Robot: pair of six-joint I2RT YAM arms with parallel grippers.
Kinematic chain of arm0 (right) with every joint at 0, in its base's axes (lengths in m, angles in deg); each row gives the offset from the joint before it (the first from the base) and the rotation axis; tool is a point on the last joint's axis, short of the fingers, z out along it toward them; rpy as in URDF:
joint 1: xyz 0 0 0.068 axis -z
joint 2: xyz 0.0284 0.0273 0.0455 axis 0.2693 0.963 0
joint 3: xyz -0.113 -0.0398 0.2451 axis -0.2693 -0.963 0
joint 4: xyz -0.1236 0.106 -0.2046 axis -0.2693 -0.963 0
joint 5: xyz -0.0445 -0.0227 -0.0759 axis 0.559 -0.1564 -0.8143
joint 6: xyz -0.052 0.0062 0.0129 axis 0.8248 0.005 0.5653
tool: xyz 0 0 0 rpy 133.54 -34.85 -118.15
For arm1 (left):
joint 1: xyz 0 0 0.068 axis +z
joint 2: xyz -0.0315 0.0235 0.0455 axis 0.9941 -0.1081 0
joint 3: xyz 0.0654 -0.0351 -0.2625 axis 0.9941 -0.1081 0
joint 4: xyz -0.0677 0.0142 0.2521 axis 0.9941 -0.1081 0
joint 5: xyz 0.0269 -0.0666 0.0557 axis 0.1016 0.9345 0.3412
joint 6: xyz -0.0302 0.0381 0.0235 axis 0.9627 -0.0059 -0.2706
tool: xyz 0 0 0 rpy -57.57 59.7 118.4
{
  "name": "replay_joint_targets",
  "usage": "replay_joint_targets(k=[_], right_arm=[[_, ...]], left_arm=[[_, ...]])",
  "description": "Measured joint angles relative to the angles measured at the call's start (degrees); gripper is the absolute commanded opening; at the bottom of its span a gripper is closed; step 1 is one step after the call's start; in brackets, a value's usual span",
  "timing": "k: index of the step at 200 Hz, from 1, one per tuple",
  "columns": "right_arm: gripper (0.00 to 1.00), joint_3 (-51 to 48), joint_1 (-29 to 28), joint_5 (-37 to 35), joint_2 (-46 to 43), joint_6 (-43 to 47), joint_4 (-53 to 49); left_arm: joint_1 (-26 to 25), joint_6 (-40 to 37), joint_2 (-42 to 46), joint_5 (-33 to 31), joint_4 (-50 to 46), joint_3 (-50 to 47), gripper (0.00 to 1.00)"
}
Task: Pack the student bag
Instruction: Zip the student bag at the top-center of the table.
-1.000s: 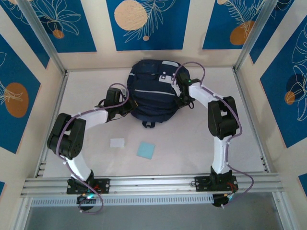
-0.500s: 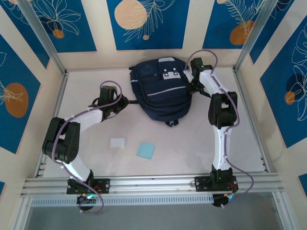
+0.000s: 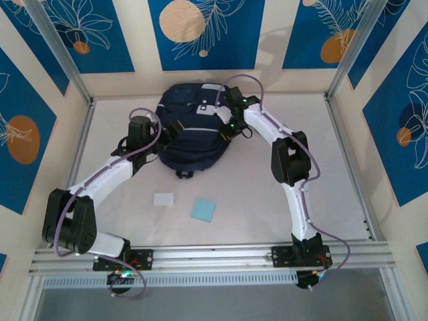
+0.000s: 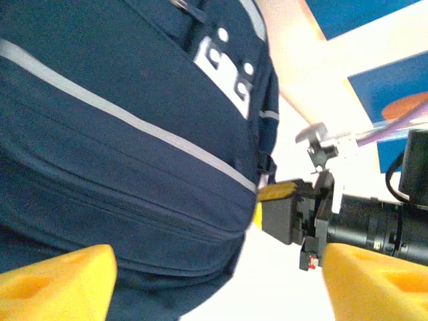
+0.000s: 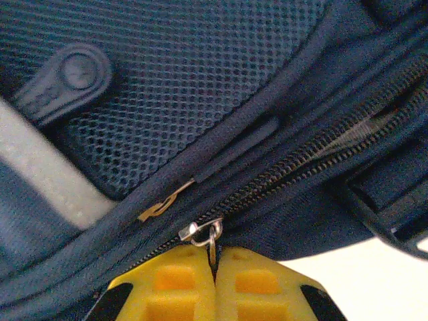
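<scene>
Two arms reach in from the near edge to the student bag (image 3: 190, 130), which lies toward the back middle of the white table (image 3: 334, 174), its carry loop pointing at the arms.

At the bag's left flank the left gripper (image 3: 175, 128) points right. Its yellow fingers (image 4: 57, 281) are spread wide with nothing between them. In its wrist view (image 4: 215, 287) the navy fabric hangs just ahead of and above them, and I cannot tell whether they touch it. The grey reflective stripe (image 4: 134, 124) runs diagonally across that view, with the light grey patch (image 4: 224, 77) above it.

On the bare table nearer the arms, well apart from the bag, lie a small white card (image 3: 163, 198) and, just to its right, a light blue square sheet (image 3: 204, 209).

On the bag's right side the right gripper (image 3: 225, 130) comes in from above and to the right. Its fingers are pressed together (image 5: 215, 267) and pinch the metal zipper pull (image 5: 204, 232). The pull hangs off the zipper (image 5: 301, 170), which runs diagonally across dark mesh fabric. A round rubber tab (image 5: 67, 77) sits on the mesh at upper left. The left wrist camera sees that gripper (image 4: 281, 200) right at the bag's edge.
</scene>
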Motion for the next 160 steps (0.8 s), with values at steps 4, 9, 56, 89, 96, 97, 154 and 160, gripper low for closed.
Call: replay_joint_targets(k=[4,9,56,89,96,97,154,160], right_arm=[[0.00,0.1,-0.5,1.2,0.0,-0.4,0.4],[0.00,0.2,-0.9,2.8,0.0,-1.1,0.8],[0.00,-0.2,-0.7,20.3,0.0,-10.4,5.6],[0.00,-3.6,0.2,26.6,0.0,-14.6,9.2],[0.00,-4.5,0.3,27.3,0.0,-15.3,10.1],[0.00,-4.7,0.3,27.5,0.0,-15.4,10.3],[0.00,-8.5,0.3,26.5,-0.9,-14.8,13.4],[0.00,-8.5,0.3,25.6,-0.9,-14.1,13.2]], left_arm=[[-0.2,0.5,0.4,-0.2,0.0,-0.4,0.94],[-0.4,1.3,0.8,-0.5,0.3,-1.3,0.94],[-2.6,6.4,-1.9,-3.3,1.9,-5.7,0.95],[-3.0,10.0,-8.5,-5.2,6.4,-5.7,0.93],[-3.0,10.4,-9.9,-5.8,7.2,-5.7,0.91],[-3.0,10.4,-10.2,-5.9,7.3,-5.6,0.90],[-3.0,12.6,-19.6,-8.7,13.0,-2.8,0.16],[-3.0,12.5,-20.4,-8.6,13.2,-2.3,0.01]])
